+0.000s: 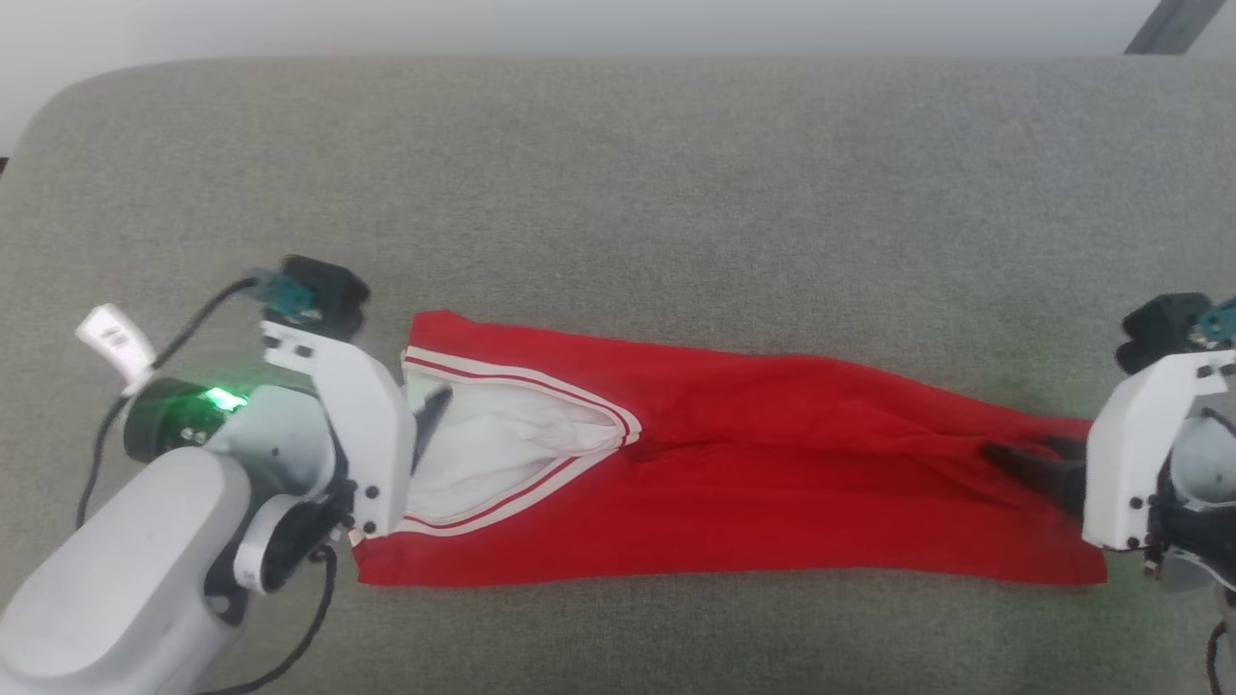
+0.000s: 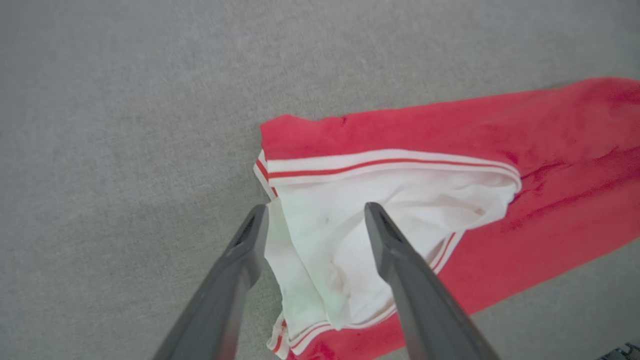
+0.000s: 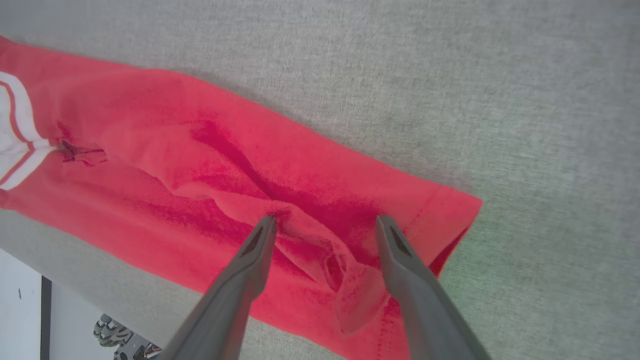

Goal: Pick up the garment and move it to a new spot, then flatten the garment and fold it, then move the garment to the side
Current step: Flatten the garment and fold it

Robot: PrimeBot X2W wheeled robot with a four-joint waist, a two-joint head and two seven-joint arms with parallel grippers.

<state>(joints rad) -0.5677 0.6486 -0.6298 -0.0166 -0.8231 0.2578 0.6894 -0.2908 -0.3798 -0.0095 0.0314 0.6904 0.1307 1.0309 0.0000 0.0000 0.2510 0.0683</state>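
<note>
The garment (image 1: 753,463) lies folded into a long red strip across the grey surface, with a white sleeve and red-striped trim (image 1: 502,439) at its left end. No print shows on it. My left gripper (image 2: 315,212) stands open just above the white sleeve (image 2: 325,235), its two fingers apart and holding nothing. My right gripper (image 3: 325,222) is open over the crumpled hem end (image 3: 345,270) of the garment, also empty. In the head view its dark fingers (image 1: 1038,468) rest over the strip's right end.
The grey padded surface (image 1: 618,193) spreads wide behind and in front of the strip. Its rounded back-left corner (image 1: 58,106) and back edge run along the top of the head view. A floor edge and some equipment (image 3: 115,335) show beyond the surface.
</note>
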